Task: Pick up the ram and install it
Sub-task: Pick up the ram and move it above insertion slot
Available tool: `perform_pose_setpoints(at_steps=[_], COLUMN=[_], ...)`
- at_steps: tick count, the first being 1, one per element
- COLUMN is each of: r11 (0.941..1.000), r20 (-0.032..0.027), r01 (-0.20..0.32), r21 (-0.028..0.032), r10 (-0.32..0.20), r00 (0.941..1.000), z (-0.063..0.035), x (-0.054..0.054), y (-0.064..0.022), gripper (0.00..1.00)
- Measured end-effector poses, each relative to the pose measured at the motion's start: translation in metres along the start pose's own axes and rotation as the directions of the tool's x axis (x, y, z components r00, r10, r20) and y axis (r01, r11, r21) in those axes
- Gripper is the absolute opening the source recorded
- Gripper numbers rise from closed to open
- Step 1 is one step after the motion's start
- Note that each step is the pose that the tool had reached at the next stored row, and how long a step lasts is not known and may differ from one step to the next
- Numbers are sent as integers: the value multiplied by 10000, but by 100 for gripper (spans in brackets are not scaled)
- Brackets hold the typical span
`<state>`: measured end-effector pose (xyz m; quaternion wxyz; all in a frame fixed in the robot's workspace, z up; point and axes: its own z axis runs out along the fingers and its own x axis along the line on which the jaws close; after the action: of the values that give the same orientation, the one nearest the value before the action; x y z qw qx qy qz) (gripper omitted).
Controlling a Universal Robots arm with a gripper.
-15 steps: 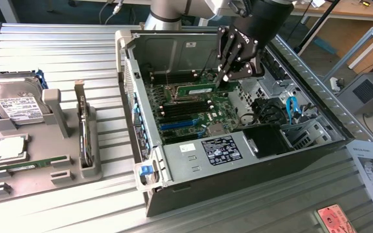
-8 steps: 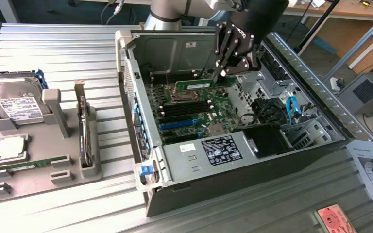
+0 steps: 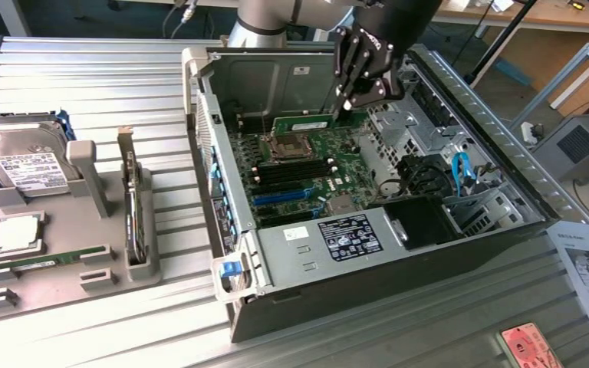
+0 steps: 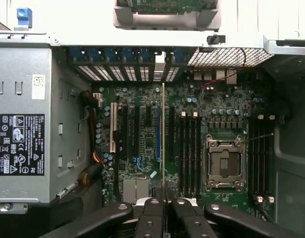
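At the exterior view's left, grey moulded tray (image 3: 64, 287) cradling a boxy metal hard drive (image 3: 24, 157) and square silver chip (image 3: 16, 234). Midway, open sheet-metal case (image 3: 264, 84) housing a green motherboard (image 3: 305, 172). Above that board, black gripper (image 3: 343, 107) clamped on the ram (image 3: 303, 121), a thin green stick held on edge, long axis level, parallel to the black slots (image 4: 189, 153).

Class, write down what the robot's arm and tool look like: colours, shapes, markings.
The arm is a silver-grey tube, black near its end. The tool is black, built of jointed links with small round silver screws; its fingers are thick matte bars.
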<state>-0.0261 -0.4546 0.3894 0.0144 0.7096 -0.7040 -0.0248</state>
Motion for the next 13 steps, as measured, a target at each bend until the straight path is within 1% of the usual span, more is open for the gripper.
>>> perform_pose_setpoints(at_steps=[8,13], r11=[10000,10000], r20=[0,0], r01=[14,22], r21=[2,3], r10=[-14,-22], r00=[10000,10000], z=[1,2], x=[-87,-101], y=[-3,-3], gripper=[12,12])
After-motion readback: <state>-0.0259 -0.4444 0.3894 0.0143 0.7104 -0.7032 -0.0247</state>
